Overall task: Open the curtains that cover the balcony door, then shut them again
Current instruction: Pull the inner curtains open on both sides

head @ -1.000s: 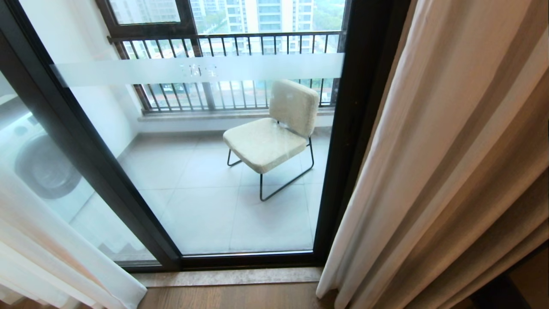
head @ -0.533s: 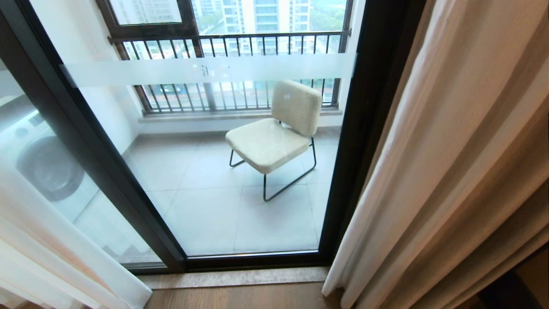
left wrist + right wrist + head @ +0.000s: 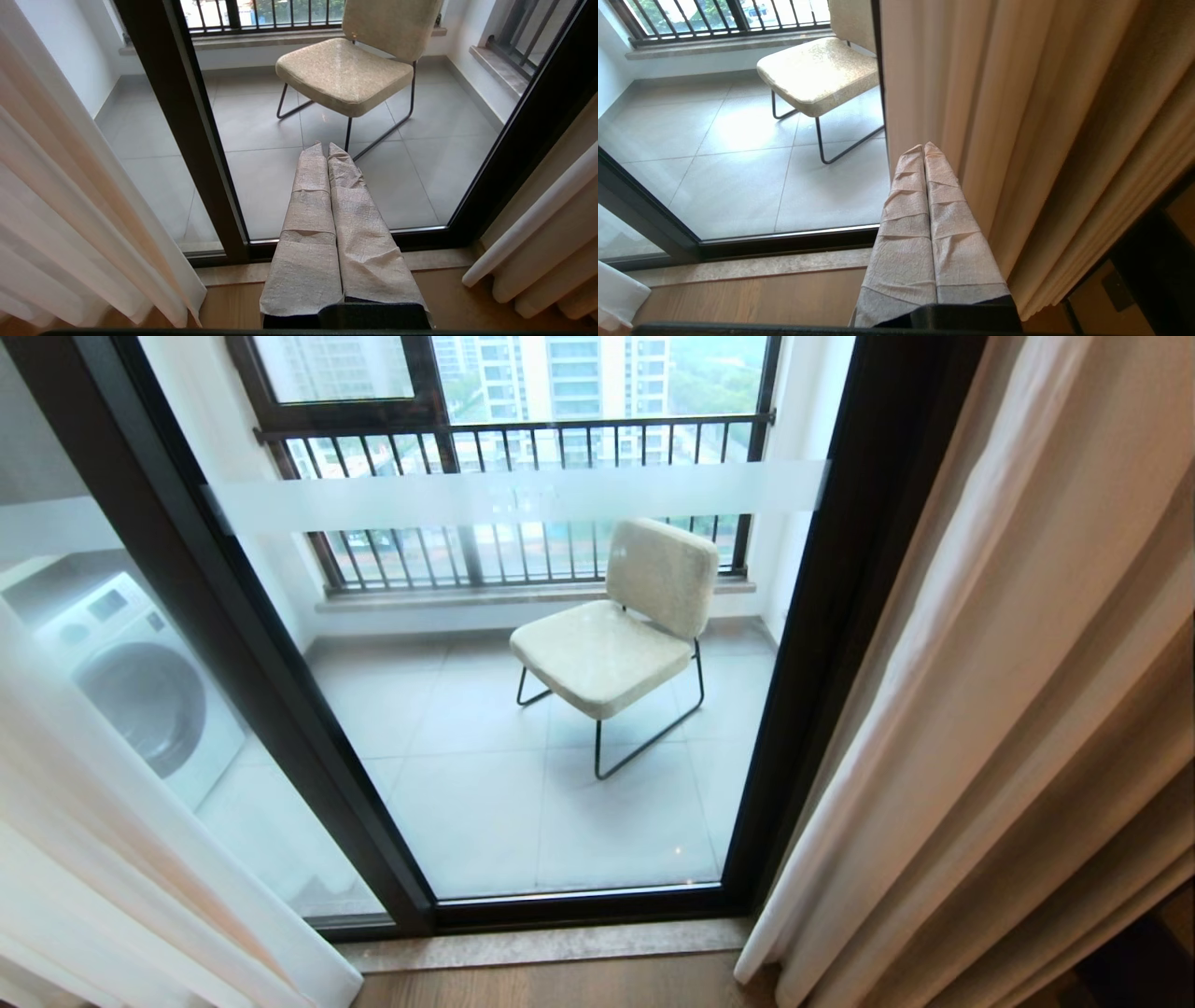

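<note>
Sits a little further right in the head view than a second ago, all of it together, frame, chair and drapes alike; reads as the camera turning, not as anything in the room moving.

Judged as the turn between the two halves of the task: curtains parted, closing not yet begun. Hangs at the right side of the balcony door [image 3: 840, 616], the thick beige-grey drape [image 3: 1008, 709], gathered in deep soft pleats down to the wooden floor [image 3: 560, 989]. Falls at the left edge, the thin white sheer [image 3: 112, 859], a washing machine [image 3: 140, 681] showing through the glass beside it. Between them, bare glass in dark metal framing, crossed by a frosted band [image 3: 513, 495]; behind it a cushioned chair [image 3: 616, 644] on thin bent-rod legs, pale tiles and a dark-barred railing [image 3: 523, 429].

Left gripper [image 3: 325, 145]: fingers pressed together, wrapped in crinkled cloth-like covers, holding nothing, pointing past the stone sill [image 3: 444, 259] at the glass between the two curtains. Right gripper [image 3: 923, 145]: likewise pressed together and empty, just beside the folds of the beige drape; touching or not, cannot tell.

Next move, as a judgement: spread the fingers, pinch a leading fold of the heavy fabric and draw it across the glass; woven cloth likely to grip well, sheer likely to slip and bunch.
</note>
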